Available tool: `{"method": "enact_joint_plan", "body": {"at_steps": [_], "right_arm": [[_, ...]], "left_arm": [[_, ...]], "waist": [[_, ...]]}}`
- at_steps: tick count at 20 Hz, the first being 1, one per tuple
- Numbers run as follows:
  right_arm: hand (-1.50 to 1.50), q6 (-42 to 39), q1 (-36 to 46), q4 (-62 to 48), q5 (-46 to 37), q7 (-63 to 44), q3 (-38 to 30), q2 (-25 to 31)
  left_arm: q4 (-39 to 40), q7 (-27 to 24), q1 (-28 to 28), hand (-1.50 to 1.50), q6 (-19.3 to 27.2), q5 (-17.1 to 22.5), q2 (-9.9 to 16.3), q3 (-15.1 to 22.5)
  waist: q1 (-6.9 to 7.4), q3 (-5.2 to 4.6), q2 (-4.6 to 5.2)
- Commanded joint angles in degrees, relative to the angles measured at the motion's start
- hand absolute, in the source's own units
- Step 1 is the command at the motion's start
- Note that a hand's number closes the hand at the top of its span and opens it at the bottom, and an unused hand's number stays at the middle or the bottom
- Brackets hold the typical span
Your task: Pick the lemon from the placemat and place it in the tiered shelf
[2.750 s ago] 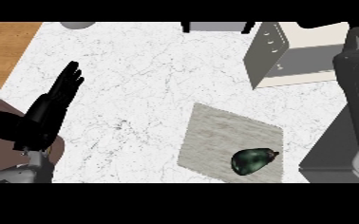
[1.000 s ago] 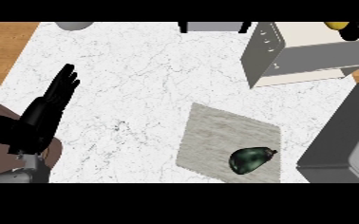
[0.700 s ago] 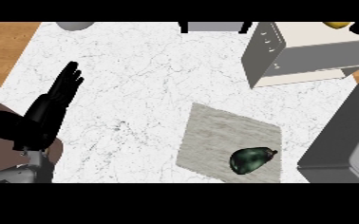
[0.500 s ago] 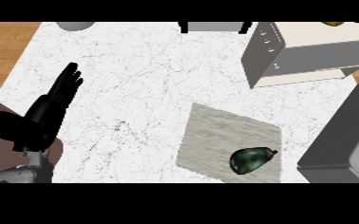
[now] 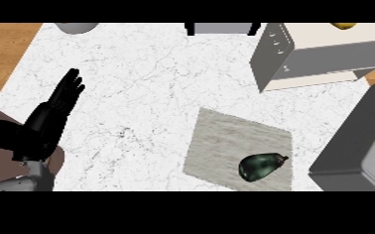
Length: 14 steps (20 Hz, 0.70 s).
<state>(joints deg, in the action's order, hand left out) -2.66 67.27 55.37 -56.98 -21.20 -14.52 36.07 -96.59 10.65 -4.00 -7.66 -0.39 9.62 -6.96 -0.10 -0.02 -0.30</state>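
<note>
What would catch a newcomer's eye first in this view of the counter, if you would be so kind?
Probably the dark green, avocado-like fruit on the grey placemat at the lower right. Next, the pale tiered shelf at the upper right, with a yellow lemon on its top at the view's edge. The black left hand rests open at the left; a grey box-like object crosses the right edge.

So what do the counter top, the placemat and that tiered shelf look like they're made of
The counter top looks like white marble or a stone imitation, with fine grey veins. The placemat looks like woven cloth, grey-beige and matte, with a faint streaked grain. The tiered shelf looks like painted wood or board, cream and grey, flat panels with small dots on the side; which one is unclear.
</note>
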Motion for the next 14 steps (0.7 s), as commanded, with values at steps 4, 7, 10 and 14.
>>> {"method": "enact_joint_plan", "body": {"at_steps": [4, 7, 10, 14], "right_arm": [[-1.50, -3.5, 3.7, 5.3, 11.5, -9.2, -14.7, 4.5], [-1.50, -6.2, 3.2, 3.9, 16.3, -11.2, -21.2, 8.5], [-1.50, -12.1, -1.2, 5.9, 21.1, -11.6, -26.6, 13.5], [-1.50, -18.2, -5.7, 4.3, 27.7, -8.9, -34.0, 19.3]], "left_arm": [[-0.2, -0.4, 1.6, 0.00, 0.8, -0.7, -0.9, 0.3], [-1.3, -0.2, 2.8, 0.00, -0.6, 0.4, -0.1, -0.1], [0.1, 1.2, -0.3, 0.00, -0.9, 2.2, 1.9, -3.1], [-0.5, 0.4, -0.1, 0.00, -0.9, 1.2, 1.8, -2.3]], "waist": [[-1.69, 0.07, -0.62], [-1.03, 0.08, -0.30], [-1.86, 0.08, -0.30], [-1.32, 0.09, -0.05]]}}
